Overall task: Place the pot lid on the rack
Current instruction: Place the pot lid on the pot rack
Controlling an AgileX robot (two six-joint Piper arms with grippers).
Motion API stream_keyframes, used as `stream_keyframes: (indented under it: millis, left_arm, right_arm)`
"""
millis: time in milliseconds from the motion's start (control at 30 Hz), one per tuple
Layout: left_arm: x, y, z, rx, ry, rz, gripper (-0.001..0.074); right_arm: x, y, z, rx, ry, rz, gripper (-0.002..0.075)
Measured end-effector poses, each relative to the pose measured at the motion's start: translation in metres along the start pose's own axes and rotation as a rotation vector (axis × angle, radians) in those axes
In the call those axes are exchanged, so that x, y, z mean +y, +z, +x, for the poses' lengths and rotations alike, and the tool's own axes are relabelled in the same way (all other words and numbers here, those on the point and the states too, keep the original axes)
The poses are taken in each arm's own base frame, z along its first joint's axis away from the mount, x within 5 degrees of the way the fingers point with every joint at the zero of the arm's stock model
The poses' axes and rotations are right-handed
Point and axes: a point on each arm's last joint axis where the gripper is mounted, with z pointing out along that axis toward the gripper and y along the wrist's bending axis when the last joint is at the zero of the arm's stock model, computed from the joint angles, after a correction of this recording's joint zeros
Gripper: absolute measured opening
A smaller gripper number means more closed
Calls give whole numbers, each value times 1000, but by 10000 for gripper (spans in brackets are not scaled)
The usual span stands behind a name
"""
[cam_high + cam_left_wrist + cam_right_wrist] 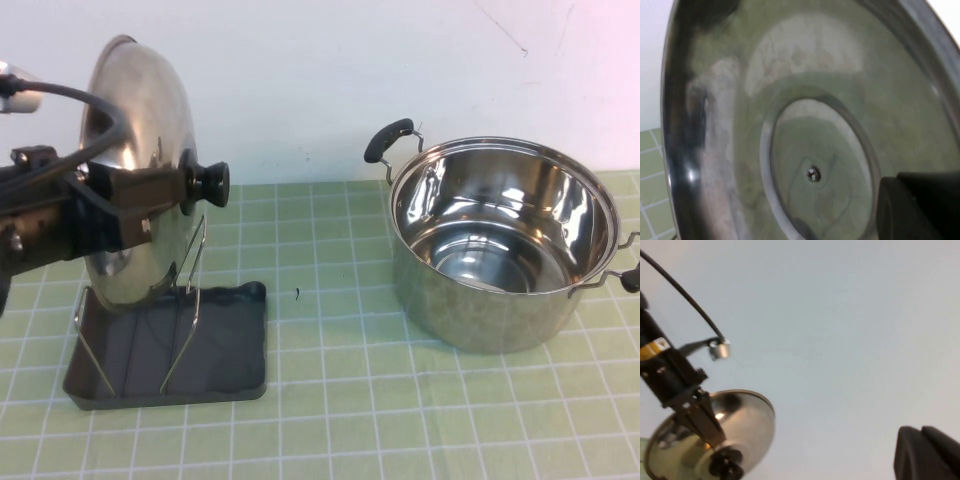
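Green grid mat (330, 400) | left gripper (165, 195) clamped on pot lid (135, 110), upright over rack (170, 350) | placing; next: lower between prongs, release | right gripper (927, 452) raised far from rack, closed, empty

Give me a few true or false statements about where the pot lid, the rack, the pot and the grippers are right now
1. The pot lid stands on edge over the rack. True.
2. The lid covers the pot. False: the pot is open and empty, to the right of the rack.
3. The left gripper is at the lid, by its black knob. True.
4. The right gripper holds the pot's handle. False: it is raised away from the table, and only its dark tip shows in the right wrist view.
5. The rack sits inside the pot. False: it rests on the green checked mat.
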Motion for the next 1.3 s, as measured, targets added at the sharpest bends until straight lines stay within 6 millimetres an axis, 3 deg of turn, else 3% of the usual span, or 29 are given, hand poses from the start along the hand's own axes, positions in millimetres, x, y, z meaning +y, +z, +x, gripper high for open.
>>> stream_keyframes:
  millis: [233, 400, 533, 1300]
  left_arm:
    - [9, 9, 8, 36, -6, -11, 104]
    - [17, 11, 26, 65, -18, -66, 104]
    - [21, 12, 38, 92, -18, -86, 104]
    - [38, 30, 54, 180, -10, -80, 113]
  right_arm:
    - [9, -10, 21, 61, 13, 34, 1]
    - [15, -10, 32, 97, 22, 27, 1]
    - [15, -10, 34, 110, 23, 41, 0]
    - [14, -10, 35, 115, 32, 49, 0]
